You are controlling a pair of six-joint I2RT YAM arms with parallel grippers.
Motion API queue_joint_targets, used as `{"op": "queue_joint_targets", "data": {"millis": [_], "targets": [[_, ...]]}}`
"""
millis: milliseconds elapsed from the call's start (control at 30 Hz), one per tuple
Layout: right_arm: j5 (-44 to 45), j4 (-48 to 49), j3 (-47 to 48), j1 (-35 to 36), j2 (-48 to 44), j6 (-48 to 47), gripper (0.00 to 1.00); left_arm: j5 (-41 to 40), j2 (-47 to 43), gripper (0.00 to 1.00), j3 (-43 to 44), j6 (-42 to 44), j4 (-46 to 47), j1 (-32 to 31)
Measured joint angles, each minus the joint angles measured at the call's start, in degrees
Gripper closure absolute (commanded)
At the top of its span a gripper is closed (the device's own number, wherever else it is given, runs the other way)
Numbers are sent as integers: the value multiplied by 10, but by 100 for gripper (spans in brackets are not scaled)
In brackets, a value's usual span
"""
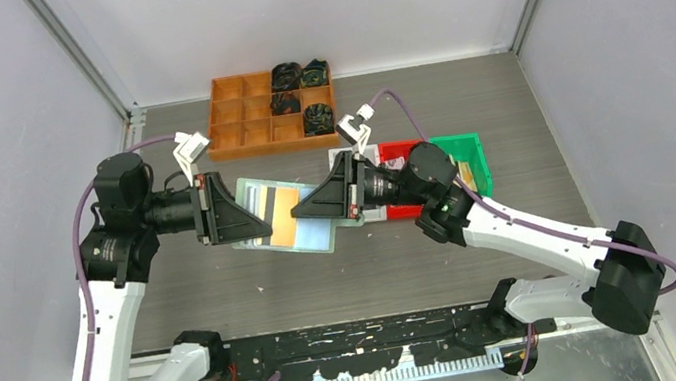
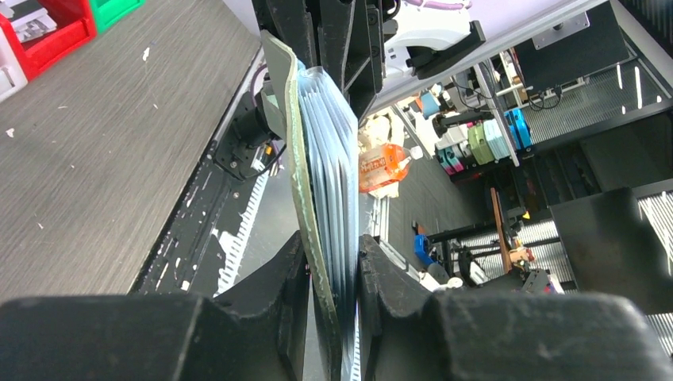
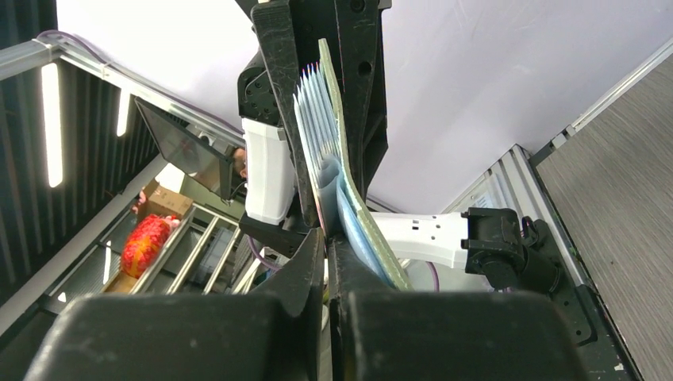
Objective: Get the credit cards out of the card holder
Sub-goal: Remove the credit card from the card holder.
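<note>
The card holder (image 1: 316, 237), a pale green wallet with light blue pockets, hangs open above the table between both arms. My left gripper (image 1: 264, 230) is shut on its left side; in the left wrist view the green cover and blue pockets (image 2: 317, 175) stand edge-on between the jaws of that gripper (image 2: 333, 258). An orange credit card (image 1: 285, 217) shows in the pockets, with a grey one (image 1: 260, 200) beside it. My right gripper (image 1: 305, 212) is shut on the orange card's right edge. In the right wrist view a thin card edge (image 3: 321, 208) runs into the closed gripper (image 3: 326, 238), beside the holder (image 3: 361, 226).
An orange tray (image 1: 248, 123) holding black coiled items sits at the back. White, red (image 1: 399, 153) and green (image 1: 465, 153) bins stand behind the right arm. The red bin (image 2: 48, 36) shows in the left wrist view. Grey walls enclose three sides of the table.
</note>
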Motion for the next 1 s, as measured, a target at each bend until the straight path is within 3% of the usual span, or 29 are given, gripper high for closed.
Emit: {"op": "queue_joint_targets", "data": {"millis": [200, 533, 633, 800, 1000], "targets": [[23, 27, -33, 8, -23, -2, 99, -1, 1, 76, -1, -12, 8, -7], [45, 31, -52, 3, -30, -4, 99, 8, -2, 52, -1, -27, 32, -7], [47, 31, -52, 3, -30, -4, 99, 10, -3, 55, -1, -28, 35, -7], [48, 34, -52, 9, -30, -4, 99, 11, -9, 69, -5, -33, 43, -7], [49, 47, -53, 12, -32, -4, 99, 11, -9, 71, -8, -41, 43, -5]]}}
